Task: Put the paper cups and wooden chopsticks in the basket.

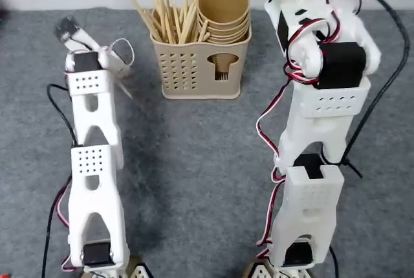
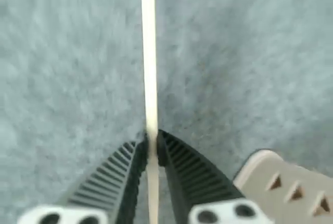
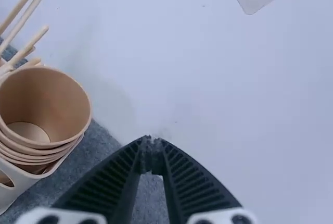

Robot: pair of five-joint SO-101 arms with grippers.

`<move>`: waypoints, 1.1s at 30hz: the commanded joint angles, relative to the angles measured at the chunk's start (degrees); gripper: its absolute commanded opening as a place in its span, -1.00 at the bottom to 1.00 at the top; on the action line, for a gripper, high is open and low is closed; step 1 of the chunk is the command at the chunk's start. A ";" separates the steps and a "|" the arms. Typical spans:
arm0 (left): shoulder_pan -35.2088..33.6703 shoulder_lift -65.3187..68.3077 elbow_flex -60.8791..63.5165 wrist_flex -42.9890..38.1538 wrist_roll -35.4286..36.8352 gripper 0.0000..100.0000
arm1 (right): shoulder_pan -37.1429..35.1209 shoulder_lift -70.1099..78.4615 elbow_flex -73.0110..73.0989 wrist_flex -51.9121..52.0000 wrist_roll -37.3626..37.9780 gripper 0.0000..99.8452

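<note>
- Left gripper point(image 2: 151, 141) first: its jaws are pinched tight on a single chopstick point(image 2: 149, 52), the ribbed pads pressing it from both sides.
- The stick runs straight out past the fingertips over the grey mat point(image 2: 62, 67). Whether its far end touches the mat, I cannot tell.
- A corner of the basket point(image 2: 278, 182) sits close beside that gripper in the left wrist view, so the held stick is near the basket but outside it.
- From the high view, the left arm point(image 1: 94, 161) stretches forward low on the mat, its head just off the basket's side.
- The basket point(image 1: 194, 71) stands upright at the far middle of the mat, between the two arms.
- Inside it, a bundle point(image 1: 169, 6) of chopsticks fans upward in the compartment on the left arm's side.
- The cups point(image 1: 224, 10) are nested in one stack in the compartment on the right arm's side, mouths up.
- Now the right arm point(image 1: 323, 97): it is folded up high, beside the cups.
- The right gripper point(image 3: 152, 148) has its jaws pressed together, tips meeting, with nothing between them.
- It points at the white wall point(image 3: 208, 67) behind the mat, with the cup stack just off to one side and lower down.
</note>
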 commanded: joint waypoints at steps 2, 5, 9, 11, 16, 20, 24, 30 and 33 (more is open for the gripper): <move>-0.97 -12.22 -4.53 -2.46 -4.13 -0.97 | -0.04 -0.48 -2.29 -1.19 -0.44 -0.98; -2.55 -16.70 -4.53 -2.90 -7.74 -0.97 | -0.04 -0.48 -2.29 -1.19 -0.44 -0.98; -3.16 -24.79 -4.53 -7.74 -11.69 -0.97 | 0.04 -0.48 -2.29 -0.92 -0.44 -0.98; -2.73 -29.45 -4.53 -13.98 -12.40 -0.97 | -0.04 -0.48 -2.29 -0.84 -0.44 -0.98; 0.00 -36.31 -4.53 -26.81 -14.24 -0.97 | -0.31 -0.40 -2.29 -0.75 -0.44 -0.98; 5.63 -39.38 -4.53 -23.56 -15.12 -0.97 | -0.31 -0.40 -2.29 -0.75 -0.44 -0.98; 12.57 -41.58 -4.53 -13.19 -15.30 -0.97 | -0.22 -0.40 -2.29 -0.75 -0.44 -0.98; 17.05 -40.09 -4.53 -8.26 -18.90 -0.93 | 0.13 -0.57 -2.29 -0.75 -0.44 -0.98; 17.05 -38.68 -4.53 -8.18 -21.19 -0.79 | 0.13 -0.57 -2.29 -0.75 -0.44 -0.98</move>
